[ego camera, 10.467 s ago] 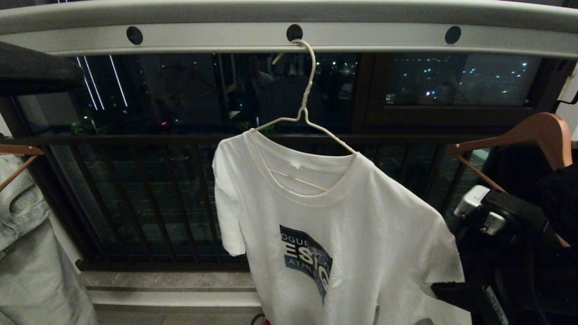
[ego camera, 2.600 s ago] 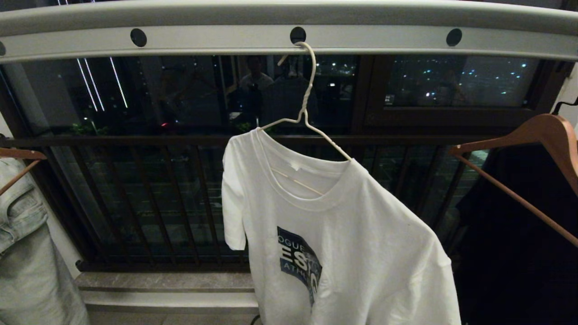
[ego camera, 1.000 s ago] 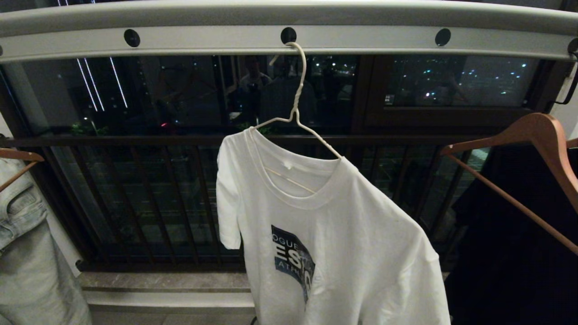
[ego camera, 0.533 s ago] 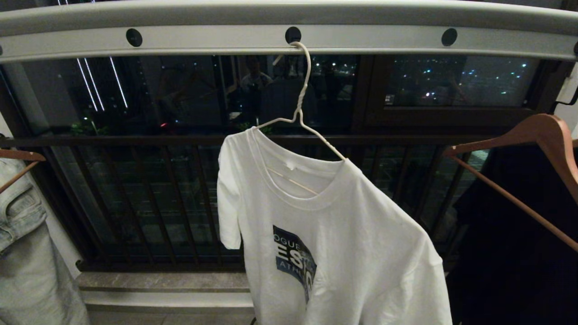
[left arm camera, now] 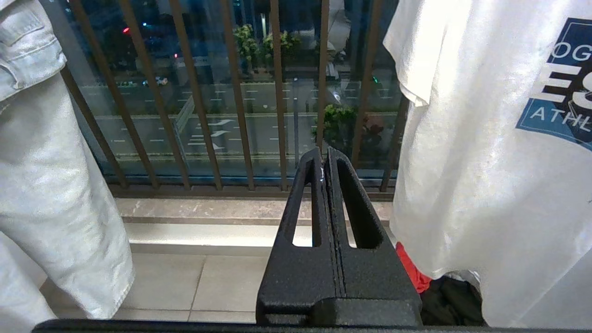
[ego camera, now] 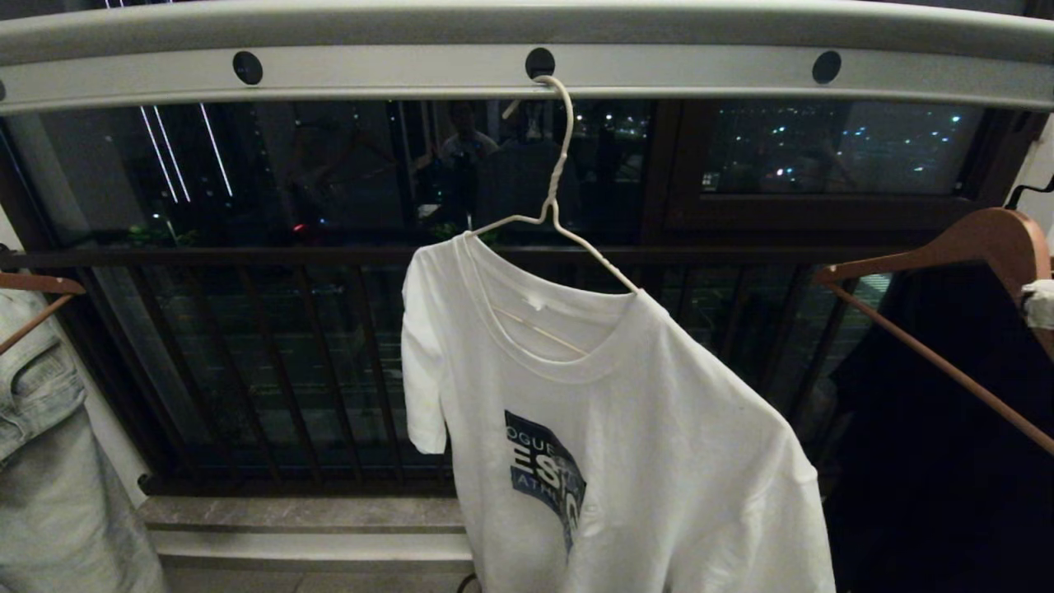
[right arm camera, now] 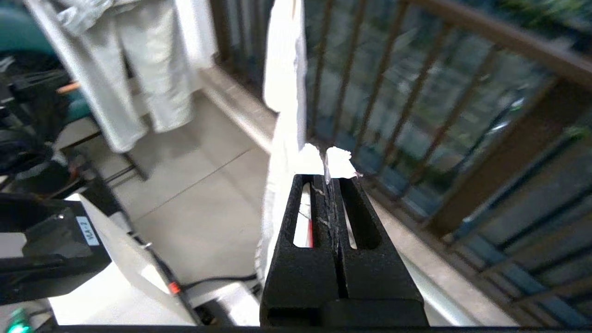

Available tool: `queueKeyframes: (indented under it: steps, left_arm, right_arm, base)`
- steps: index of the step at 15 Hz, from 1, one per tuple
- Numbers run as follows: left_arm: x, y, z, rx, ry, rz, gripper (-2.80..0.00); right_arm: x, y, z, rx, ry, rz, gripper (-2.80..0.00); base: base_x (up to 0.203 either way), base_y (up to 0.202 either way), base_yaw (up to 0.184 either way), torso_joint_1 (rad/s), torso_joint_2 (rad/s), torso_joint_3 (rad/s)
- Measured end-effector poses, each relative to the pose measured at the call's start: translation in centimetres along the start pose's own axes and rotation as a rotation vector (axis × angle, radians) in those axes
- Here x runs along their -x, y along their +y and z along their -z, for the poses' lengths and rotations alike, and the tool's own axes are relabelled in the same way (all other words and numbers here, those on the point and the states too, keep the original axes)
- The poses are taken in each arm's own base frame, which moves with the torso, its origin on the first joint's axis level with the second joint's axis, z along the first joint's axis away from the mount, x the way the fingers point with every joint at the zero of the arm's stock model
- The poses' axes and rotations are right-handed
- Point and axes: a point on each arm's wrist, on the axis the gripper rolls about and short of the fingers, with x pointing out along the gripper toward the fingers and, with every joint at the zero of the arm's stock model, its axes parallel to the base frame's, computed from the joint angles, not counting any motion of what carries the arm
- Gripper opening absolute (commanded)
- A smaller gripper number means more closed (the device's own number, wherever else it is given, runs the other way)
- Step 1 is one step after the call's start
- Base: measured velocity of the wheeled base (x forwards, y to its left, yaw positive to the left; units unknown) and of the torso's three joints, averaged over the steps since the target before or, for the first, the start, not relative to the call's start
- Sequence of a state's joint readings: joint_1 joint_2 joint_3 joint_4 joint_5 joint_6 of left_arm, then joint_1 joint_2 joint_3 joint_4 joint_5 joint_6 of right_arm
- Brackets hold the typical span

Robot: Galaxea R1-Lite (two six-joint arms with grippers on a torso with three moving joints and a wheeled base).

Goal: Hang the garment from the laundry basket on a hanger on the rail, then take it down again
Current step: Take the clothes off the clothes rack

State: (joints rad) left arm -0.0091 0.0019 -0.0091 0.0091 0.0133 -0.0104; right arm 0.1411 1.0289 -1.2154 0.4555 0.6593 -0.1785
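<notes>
Item: garment [ego camera: 626, 428], white T-shirt with a dark blue chest print, hanging on the hanger [ego camera: 553, 206], whose hook sits in a round hole of the rail [ego camera: 527, 78].

Head view: rail, hanger and collar; a brown wooden hanger [ego camera: 980, 247] at the right, pale denim [ego camera: 41, 445] at the left. A white-tipped bit of my right gripper [ego camera: 1039, 303] shows at the right edge.

Left wrist view: my left gripper [left arm camera: 324, 159], fingers pressed together on nothing, beside the shirt's hem; red cloth [left arm camera: 409, 270] and black cloth [left arm camera: 451, 300] below (unseen from the head).

Right wrist view: my right gripper [right arm camera: 327, 162], fingers clenched and empty, shirt edge-on [right arm camera: 284, 92] before the dark railing [right arm camera: 462, 101].
</notes>
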Motion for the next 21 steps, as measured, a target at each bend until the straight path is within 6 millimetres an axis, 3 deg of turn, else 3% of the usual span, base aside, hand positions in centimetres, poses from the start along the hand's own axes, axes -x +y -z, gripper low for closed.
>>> queueKeyframes:
  steps: [5,10,11,17,21]
  left_arm:
    - [0.0,0.0,0.0,0.000,0.000,0.000,-2.80]
    - [0.0,0.0,0.0,0.000,0.000,0.000,-2.80]
    - [0.0,0.0,0.0,0.000,0.000,0.000,-2.80]
    - [0.0,0.0,0.0,0.000,0.000,0.000,-2.80]
    - [0.0,0.0,0.0,0.000,0.000,0.000,-2.80]
  right_arm:
    - [-3.6,-1.5,-0.3,-0.049,0.053,-0.053,-2.80]
    - [-6.7,-1.3,-1.7,-0.013,0.072,-0.093,-2.80]
    - [-7.4,-1.1,-2.0,-0.003,0.080,-0.090,0.00]
    - [-11.8,0.6,-3.6,0.056,0.086,-0.122,0.00]
    - [-15.0,0.2,-5.3,0.081,0.062,-0.130,0.00]
  base:
    - [0.000,0.000,0.000,0.000,0.00,0.000]
    - [0.000,0.000,0.000,0.000,0.00,0.000]
    - [0.000,0.000,0.000,0.000,0.00,0.000]
    - [0.000,0.000,0.000,0.000,0.00,0.000]
    - [0.000,0.000,0.000,0.000,0.00,0.000]
